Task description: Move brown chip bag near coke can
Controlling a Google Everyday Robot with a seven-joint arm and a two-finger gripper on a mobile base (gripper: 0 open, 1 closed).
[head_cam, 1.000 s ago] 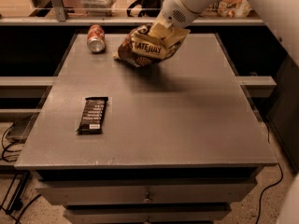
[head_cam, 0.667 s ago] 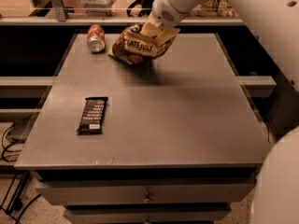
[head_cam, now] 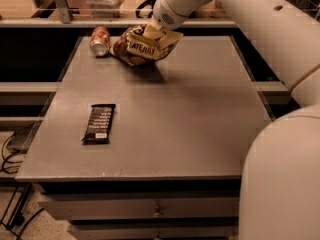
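My claw (head_cam: 154, 32) is releasing the brown chip bag (head_cam: 142, 48); the coke can (head_cam: 100, 40) lies just left. I'd finish the release gently, without rolling the can.

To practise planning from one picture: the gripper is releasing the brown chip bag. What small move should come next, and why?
Probably finish letting go of the brown chip bag. The gripper, at the table's far side, is opening at its cream end, and its brown end already sits beside the coke can, so no further travel seems needed.
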